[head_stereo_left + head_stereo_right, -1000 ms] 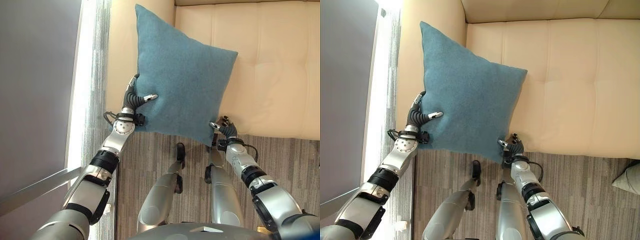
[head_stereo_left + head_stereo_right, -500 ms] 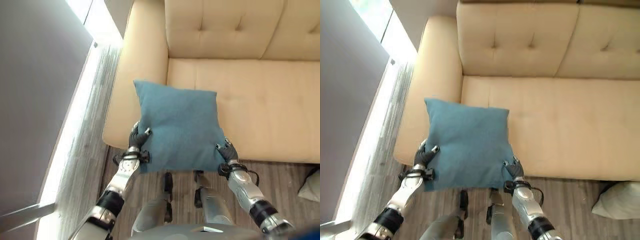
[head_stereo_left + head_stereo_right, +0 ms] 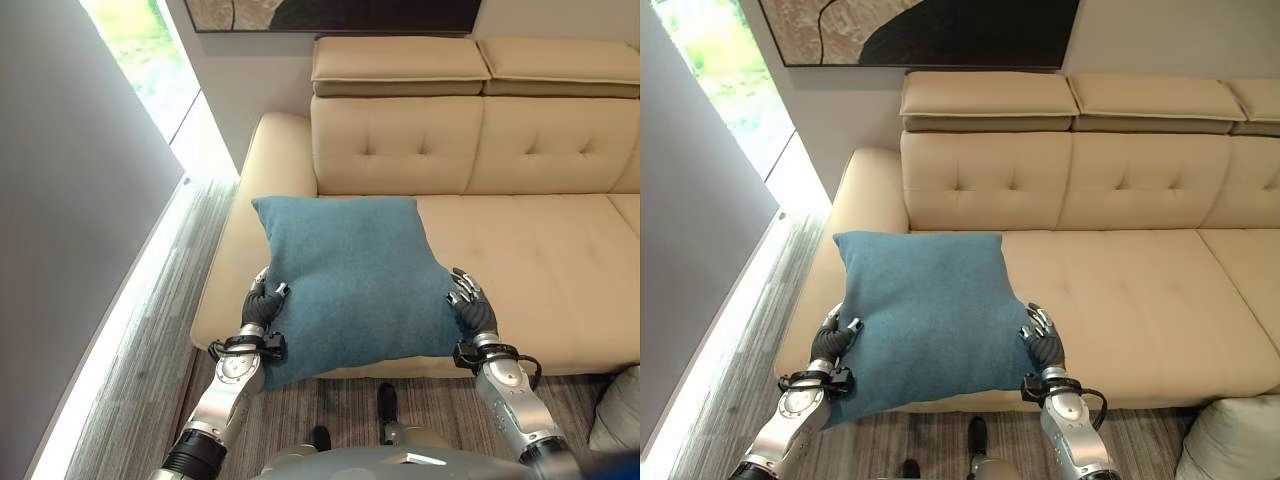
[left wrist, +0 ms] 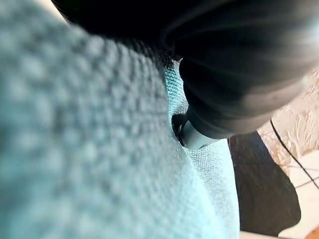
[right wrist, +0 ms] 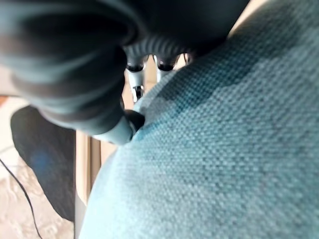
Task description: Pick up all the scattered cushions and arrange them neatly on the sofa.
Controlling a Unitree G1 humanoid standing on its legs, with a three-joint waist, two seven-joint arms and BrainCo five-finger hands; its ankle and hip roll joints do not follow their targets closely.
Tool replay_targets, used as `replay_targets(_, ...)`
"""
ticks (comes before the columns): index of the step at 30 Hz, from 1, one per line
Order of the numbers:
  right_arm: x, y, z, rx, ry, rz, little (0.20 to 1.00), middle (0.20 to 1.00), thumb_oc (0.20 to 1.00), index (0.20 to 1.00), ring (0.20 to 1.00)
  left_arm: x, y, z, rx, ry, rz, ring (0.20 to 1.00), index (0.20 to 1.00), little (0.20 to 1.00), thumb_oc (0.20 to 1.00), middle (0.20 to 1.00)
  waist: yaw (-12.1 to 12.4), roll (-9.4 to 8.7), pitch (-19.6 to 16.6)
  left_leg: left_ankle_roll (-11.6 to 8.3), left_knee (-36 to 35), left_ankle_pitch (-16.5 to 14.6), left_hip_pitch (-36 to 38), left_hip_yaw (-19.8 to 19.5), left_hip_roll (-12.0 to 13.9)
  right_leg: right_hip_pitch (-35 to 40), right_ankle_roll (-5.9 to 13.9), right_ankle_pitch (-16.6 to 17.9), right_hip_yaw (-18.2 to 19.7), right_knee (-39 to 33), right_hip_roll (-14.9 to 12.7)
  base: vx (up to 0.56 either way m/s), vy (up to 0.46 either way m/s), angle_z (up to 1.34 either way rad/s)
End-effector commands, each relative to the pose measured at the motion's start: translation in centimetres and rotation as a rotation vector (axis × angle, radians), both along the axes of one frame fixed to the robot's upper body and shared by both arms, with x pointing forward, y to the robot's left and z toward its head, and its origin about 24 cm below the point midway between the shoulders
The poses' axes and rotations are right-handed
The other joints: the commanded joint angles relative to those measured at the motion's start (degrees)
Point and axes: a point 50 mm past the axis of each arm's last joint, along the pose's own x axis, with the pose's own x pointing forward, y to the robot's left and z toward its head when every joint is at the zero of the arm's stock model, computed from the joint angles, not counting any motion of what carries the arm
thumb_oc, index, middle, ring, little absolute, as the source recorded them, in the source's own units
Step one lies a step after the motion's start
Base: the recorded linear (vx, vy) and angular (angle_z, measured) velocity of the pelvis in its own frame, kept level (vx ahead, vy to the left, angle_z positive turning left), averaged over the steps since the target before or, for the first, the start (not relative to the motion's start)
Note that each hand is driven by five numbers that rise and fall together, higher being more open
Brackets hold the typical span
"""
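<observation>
Stage of the task, as you can judge it from the head views. The teal cushion [image 3: 350, 280] is held between both hands over the left end of the beige sofa [image 3: 540, 240], above the seat beside the left armrest. It hangs over the seat's front edge, so you cannot tell whether its far edge touches the leather; treat it as carried, not yet placed. No other cushion lies on the seat or against the backrest. A pale cushion [image 3: 1230, 440] lies on the floor off the sofa's right front corner, well apart from your hands. By this reading the first placement is unfinished, and at least that second pick-up is left.

Grip. Your left hand [image 3: 258, 308] is at the cushion's left side near its lower corner, fingers curled onto the fabric with a dark tip over the top face. Your right hand [image 3: 1043, 346] meets the right edge, fingers bent against the side and the thumb on the upper face; in the right wrist view the fabric [image 5: 209, 149] bulges against the hand. Both read as closed on the cushion.

Orientation. The cushion is roughly square, so no long axis stands out. Its broad face tilts up toward the head camera, near edge lowest, far edge toward the backrest. Its edges run nearly parallel to the sofa's, skewed slightly, with the lower left corner drooping.
</observation>
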Motion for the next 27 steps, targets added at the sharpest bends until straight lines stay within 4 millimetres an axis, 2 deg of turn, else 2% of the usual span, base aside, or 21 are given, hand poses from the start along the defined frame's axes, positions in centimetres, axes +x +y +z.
replay_targets(1, 3.2, 2.0, 5.2, 0.041, -0.271, 0.105, 0.200, 0.200, 0.200, 0.200, 0.200, 2.6, -1.7, 5.6, -0.021, -0.289, -0.108, 0.200, 0.200, 0.200, 0.200, 0.200, 0.63, 2.64, 1.27, 0.14, 0.87, -1.60, -0.34, -2.82, 2.07, 4.44, 5.73, -7.02, -1.84, 10.23, -2.75, -0.05, -0.021, -0.62)
replay_targets(3, 3.2, 2.0, 5.2, 0.041, -0.272, 0.105, 0.200, 0.200, 0.200, 0.200, 0.200, 2.6, -1.7, 5.6, -0.021, -0.289, -0.108, 0.200, 0.200, 0.200, 0.200, 0.200, 0.65, 2.63, 1.31, 0.14, 0.87, -1.61, -0.32, -2.80, 2.06, 4.39, 5.73, -7.10, -1.80, 10.37, -2.76, -0.05, -0.068, -0.45)
replay_targets(7, 3.4, 2.4, 5.9, 0.044, -0.301, 0.116, 0.200, 0.200, 0.200, 0.200, 0.200, 3.6, -3.0, 6.6, -0.041, -0.332, -0.134, 0.200, 0.200, 0.200, 0.200, 0.200, 0.24, 1.82, 1.47, -1.18, 1.63, -1.61, -0.56, -2.80, 3.40, 5.19, 4.97, -7.38, -4.15, 8.07, -4.35, 0.00, -0.203, 0.02)
replay_targets(9, 3.4, 2.1, 6.1, 0.031, -0.308, 0.116, 0.200, 0.200, 0.200, 0.200, 0.200, 3.8, -3.6, 6.9, -0.064, -0.345, -0.141, 0.200, 0.200, 0.200, 0.200, 0.200, 0.11, 1.36, 1.40, -2.37, 2.25, -1.52, -0.79, -3.12, 4.64, 5.49, 4.40, -7.67, -4.48, 7.64, -3.88, 0.09, -0.312, 0.12)
replay_targets(12, 3.0, 1.0, 6.3, -0.002, -0.312, 0.101, 0.200, 0.200, 0.200, 0.200, 0.200, 4.3, -5.2, 7.3, -0.092, -0.362, -0.184, 0.200, 0.200, 0.200, 0.200, 0.200, -1.61, 1.16, 1.23, -4.56, 4.59, -0.92, -1.37, -3.75, 7.78, 7.13, 2.23, -9.57, -5.16, 6.81, -1.50, 0.11, -0.354, 0.23)
replay_targets(16, 2.7, -0.1, 6.5, -0.024, -0.319, 0.070, 0.200, 0.200, 0.200, 0.200, 0.200, 5.0, -6.4, 7.9, -0.108, -0.379, -0.217, 0.200, 0.200, 0.200, 0.200, 0.200, -3.35, 0.53, 1.89, -5.42, 11.95, -1.48, -5.10, -2.84, 9.16, 7.82, 0.68, -10.38, -6.26, 6.62, -1.01, 0.03, -0.219, 0.31)
replay_targets(17, 2.8, -0.4, 6.7, -0.037, -0.322, 0.065, 0.200, 0.200, 0.200, 0.200, 0.200, 5.0, -6.8, 8.0, -0.109, -0.378, -0.232, 0.200, 0.200, 0.200, 0.200, 0.200, -3.36, 0.56, 2.41, -4.89, 14.03, -1.73, -6.41, -2.94, 8.37, 8.70, 0.18, -10.69, -6.46, 6.02, -0.95, 0.06, -0.116, 0.13)
replay_targets(19, 3.0, -0.4, 6.8, -0.035, -0.329, 0.062, 0.200, 0.200, 0.200, 0.200, 0.200, 4.8, -6.8, 7.6, -0.108, -0.364, -0.240, 0.200, 0.200, 0.200, 0.200, 0.200, -2.37, 0.60, 2.45, -3.62, 12.65, -2.07, -9.22, -5.66, 4.21, 9.60, 0.10, -10.85, -6.03, 4.99, -0.38, 0.11, -0.083, 0.00)
replay_targets(20, 3.0, -0.4, 6.8, -0.035, -0.329, 0.062, 0.200, 0.200, 0.200, 0.200, 0.200, 4.8, -6.8, 7.6, -0.108, -0.363, -0.240, 0.200, 0.200, 0.200, 0.200, 0.200, -2.40, 0.56, 2.44, -3.59, 12.55, -2.03, -9.15, -5.68, 4.15, 9.66, 0.13, -10.87, -6.05, 4.95, -0.44, 0.19, -0.027, -0.12)
replay_targets(23, 3.1, -0.3, 6.5, -0.026, -0.313, 0.049, 0.200, 0.200, 0.200, 0.200, 0.200, 4.5, -6.4, 7.0, -0.099, -0.326, -0.232, 0.200, 0.200, 0.200, 0.200, 0.200, -0.24, 0.77, 2.84, -3.51, 9.60, 3.56, -16.13, -5.91, 1.74, 12.38, 0.20, -12.06, -4.68, 4.13, 1.25, 0.18, 0.014, -0.18)
replay_targets(25, 3.1, 0.0, 6.5, -0.015, -0.313, 0.053, 0.200, 0.200, 0.200, 0.200, 0.200, 4.4, -6.0, 7.0, -0.099, -0.330, -0.220, 0.200, 0.200, 0.200, 0.200, 0.200, 1.07, 0.89, 2.74, -3.43, 7.84, 4.20, -15.93, -6.95, 1.44, 13.10, 0.28, -13.08, -3.13, 4.69, 1.78, 0.24, 0.085, -0.54)
replay_targets(27, 2.9, 0.7, 6.1, -0.013, -0.298, 0.077, 0.200, 0.200, 0.200, 0.200, 0.200, 3.7, -5.3, 6.4, -0.085, -0.306, -0.208, 0.200, 0.200, 0.200, 0.200, 0.200, 1.62, 0.72, 0.86, -2.07, 5.89, 3.66, -12.20, -6.75, 0.96, 14.50, 1.20, -14.67, -2.56, 6.56, 0.39, 0.43, 0.228, -0.57)
